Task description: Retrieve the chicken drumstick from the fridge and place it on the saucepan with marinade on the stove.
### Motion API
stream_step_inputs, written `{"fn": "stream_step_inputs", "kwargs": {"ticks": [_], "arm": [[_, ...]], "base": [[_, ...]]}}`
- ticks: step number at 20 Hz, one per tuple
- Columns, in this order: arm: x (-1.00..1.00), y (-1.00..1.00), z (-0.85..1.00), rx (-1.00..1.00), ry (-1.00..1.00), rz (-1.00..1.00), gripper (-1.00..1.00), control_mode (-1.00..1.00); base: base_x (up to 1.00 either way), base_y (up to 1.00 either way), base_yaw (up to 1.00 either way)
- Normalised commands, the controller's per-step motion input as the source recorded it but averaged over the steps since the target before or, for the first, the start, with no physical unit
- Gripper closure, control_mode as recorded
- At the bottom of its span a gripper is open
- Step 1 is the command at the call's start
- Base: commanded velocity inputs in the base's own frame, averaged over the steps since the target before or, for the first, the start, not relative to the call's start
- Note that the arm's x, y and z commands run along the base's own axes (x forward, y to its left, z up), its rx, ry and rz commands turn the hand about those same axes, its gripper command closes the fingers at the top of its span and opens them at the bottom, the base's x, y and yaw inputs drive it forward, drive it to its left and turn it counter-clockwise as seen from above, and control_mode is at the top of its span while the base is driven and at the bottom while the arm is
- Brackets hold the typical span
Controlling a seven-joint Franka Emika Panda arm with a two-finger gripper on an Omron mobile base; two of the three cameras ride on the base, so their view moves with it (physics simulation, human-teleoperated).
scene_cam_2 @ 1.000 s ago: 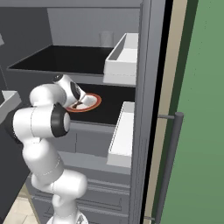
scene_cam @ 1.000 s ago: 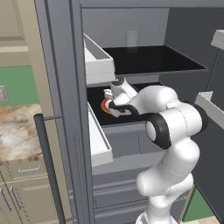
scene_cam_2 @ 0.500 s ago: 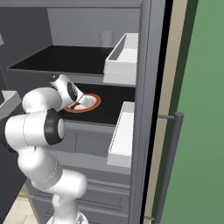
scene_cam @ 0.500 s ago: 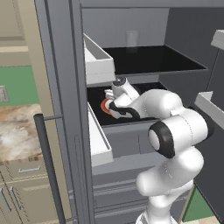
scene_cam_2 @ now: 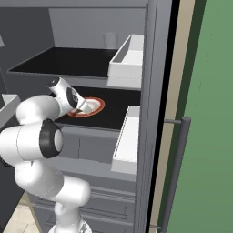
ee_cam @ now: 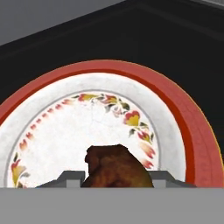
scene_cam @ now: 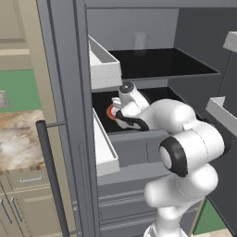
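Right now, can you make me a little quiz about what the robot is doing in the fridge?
1. True or false: the chicken drumstick sits between the gripper fingers.
2. The plate rim is: A blue, B red, C green?
3. Fill in: the pale cup stands on the ____ shelf.

Key: 1 true. 2 B. 3 upper.

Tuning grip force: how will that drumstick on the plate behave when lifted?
The chicken drumstick looks lumpy and rounded, so it may twist or slip between the gripper fingers. It seems small, probably light. The glossy plate under it suggests it could slide if nudged.
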Motion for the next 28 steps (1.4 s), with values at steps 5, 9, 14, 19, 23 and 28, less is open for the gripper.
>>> {"fn": "stream_step_inputs", "kwargs": {"ticks": [5, 9, 14, 19, 23, 28], "arm": [[-0.30, 0.00, 0.21, 0.00, -0.03, 0.00, 1.00, -1.00], [-0.46, -0.01, 0.21, 0.00, -0.04, 0.00, 1.00, -1.00], [-0.59, -0.13, 0.21, 0.00, -0.03, 0.00, 1.00, -1.00], [-0.71, -0.20, 0.20, 0.00, 0.00, 0.07, 1.00, -1.00], [-0.70, -0.09, 0.45, 0.00, 0.00, 0.24, 1.00, -1.00], [-0.78, -0.05, 0.50, 0.00, 0.00, 0.32, 1.00, -1.00]], "base": [[0.00, 0.00, 0.00], [0.00, 0.00, 0.00], [0.00, 0.00, 0.00], [0.00, 0.00, 0.00], [0.00, 0.00, 0.00], [0.00, 0.00, 0.00]]}}
